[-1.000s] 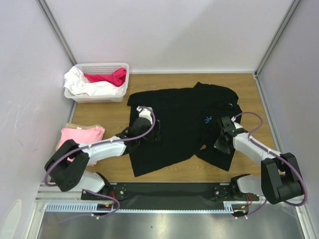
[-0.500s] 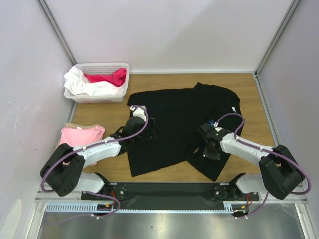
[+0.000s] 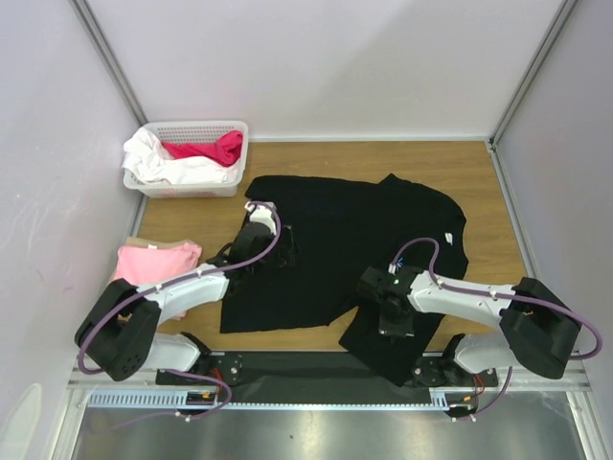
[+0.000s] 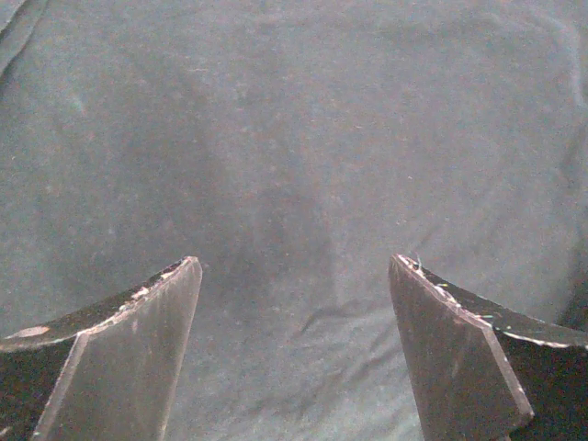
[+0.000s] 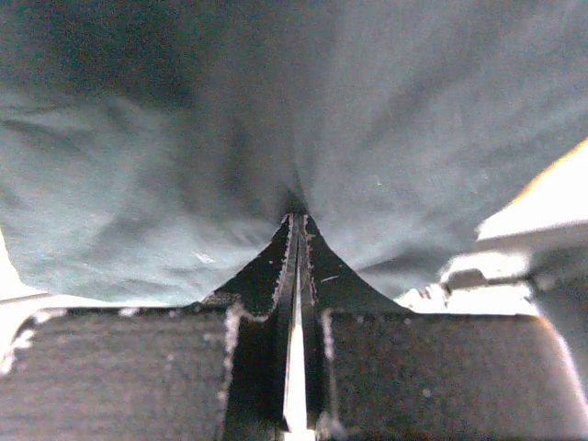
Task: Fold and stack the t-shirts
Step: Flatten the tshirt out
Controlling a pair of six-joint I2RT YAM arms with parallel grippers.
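A white slatted laundry basket (image 3: 230,129) stands in the far left corner of the wooden worktop (image 3: 479,163), close to the left wall. It holds a crumpled heap of white cloth (image 3: 158,165) on its left side and a red garment (image 3: 213,150) draped along its far right side. Both rise level with the rim.

Nearer the arms, the pink t-shirt (image 3: 153,261) lies folded at the worktop's left edge, apart from the basket and from the black t-shirt (image 3: 335,230). The black t-shirt sprawls across the middle of the worktop, rumpled, with its near right corner reaching past the wood's near edge.

The left claw (image 4: 294,266) is released, its fingers spread wide and pointing down at flat black cloth on the shirt's left side, with nothing between them. The right claw (image 5: 296,219) is clenched tight, grasping a pinch of the black t-shirt low on its right side, and the fabric gathers into folds at the tips.
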